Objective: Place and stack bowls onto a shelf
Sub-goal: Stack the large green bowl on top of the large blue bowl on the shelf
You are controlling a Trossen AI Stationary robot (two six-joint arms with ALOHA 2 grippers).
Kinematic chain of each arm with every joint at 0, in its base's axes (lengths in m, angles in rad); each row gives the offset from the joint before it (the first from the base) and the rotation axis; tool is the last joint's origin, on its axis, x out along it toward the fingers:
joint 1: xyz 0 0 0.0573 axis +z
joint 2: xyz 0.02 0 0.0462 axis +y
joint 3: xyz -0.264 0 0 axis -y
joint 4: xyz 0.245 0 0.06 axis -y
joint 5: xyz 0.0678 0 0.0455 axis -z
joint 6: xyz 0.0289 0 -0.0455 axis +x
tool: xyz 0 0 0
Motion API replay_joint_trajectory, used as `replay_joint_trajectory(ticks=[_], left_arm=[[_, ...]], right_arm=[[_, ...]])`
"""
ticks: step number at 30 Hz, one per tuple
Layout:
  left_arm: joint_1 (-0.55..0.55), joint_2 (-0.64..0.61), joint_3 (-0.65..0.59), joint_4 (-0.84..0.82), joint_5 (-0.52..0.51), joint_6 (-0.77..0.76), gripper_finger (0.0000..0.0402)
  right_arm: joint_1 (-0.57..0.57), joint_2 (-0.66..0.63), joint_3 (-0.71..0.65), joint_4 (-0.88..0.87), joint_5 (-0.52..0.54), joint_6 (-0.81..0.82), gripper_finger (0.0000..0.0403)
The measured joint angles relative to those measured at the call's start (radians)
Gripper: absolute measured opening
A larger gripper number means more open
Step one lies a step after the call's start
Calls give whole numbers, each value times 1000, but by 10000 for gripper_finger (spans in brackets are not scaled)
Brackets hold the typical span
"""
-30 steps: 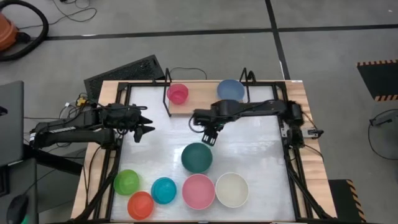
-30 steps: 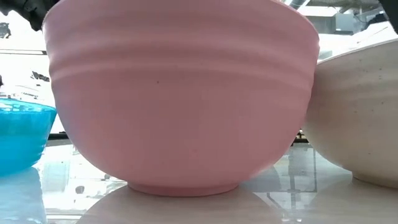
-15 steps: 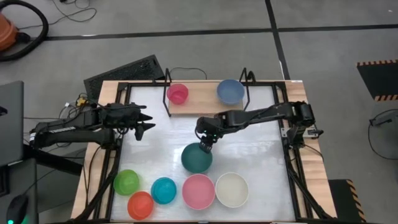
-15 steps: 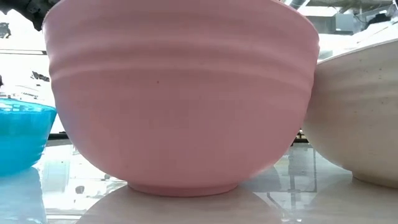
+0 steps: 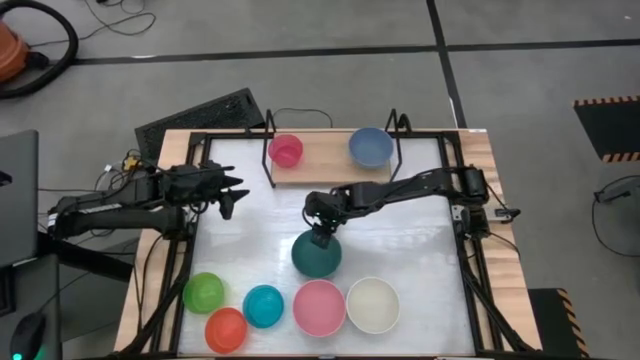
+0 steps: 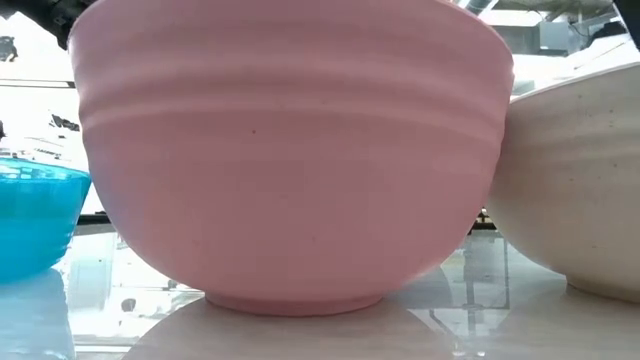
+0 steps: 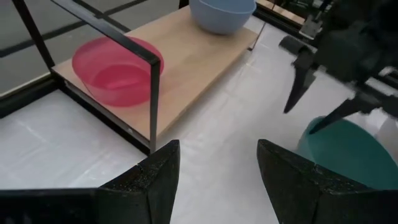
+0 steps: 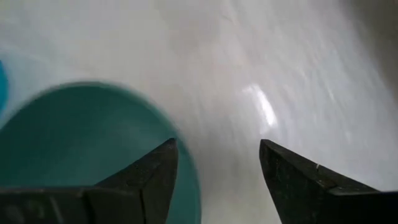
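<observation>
In the high view the dark teal bowl (image 5: 316,256) sits on its base mid-table. My right gripper (image 5: 320,234) is open over its far rim; in the right wrist view (image 8: 217,180) one finger is over the bowl's inside (image 8: 81,143) and the other outside the rim. The shelf (image 5: 330,168) stands at the far edge with the magenta bowl (image 5: 286,150) and the grey-blue bowl (image 5: 370,146) on its board. My left gripper (image 5: 228,197) waits open at the table's left, facing the shelf (image 7: 186,68).
Along the near edge stand the green (image 5: 204,292), orange (image 5: 226,329), cyan (image 5: 263,305), pink (image 5: 319,306) and cream-white (image 5: 373,304) bowls. The pink bowl (image 6: 290,160) fills the low view. The black frame (image 5: 190,230) borders the white tabletop.
My right gripper has moved from beside the shelf toward the table's near edge and slightly left, coming down onto the far rim of the dark teal bowl. The bowls have stayed where they were.
</observation>
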Motion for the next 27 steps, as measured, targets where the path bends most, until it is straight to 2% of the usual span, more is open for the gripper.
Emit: replay_joint_trajectory(ticks=[8, 11, 15, 19, 20, 24, 27], left_arm=[[-1, 0, 0, -19, 17, -5, 199], [-1, 0, 0, -19, 17, -5, 199], [-2, 0, 0, -19, 17, -1, 199], [-2, 0, 0, -17, 5, -10, 199], [-2, 0, 0, -16, -2, -22, 199], [-2, 0, 0, -17, -22, -44, 199], [-1, 0, 0, -18, -41, -27, 199]], right_arm=[[11, 80, -2, -28, -30, -18, 255], [10, 83, -2, -65, -28, -14, 243], [9, 69, -2, -76, -16, -13, 176], [-4, 46, 0, -75, -16, 25, 51], [-10, 42, 0, -71, -17, 42, 30], [-40, 7, -1, -34, -21, 118, 24], [-75, -48, 25, -43, -27, 106, 24]])
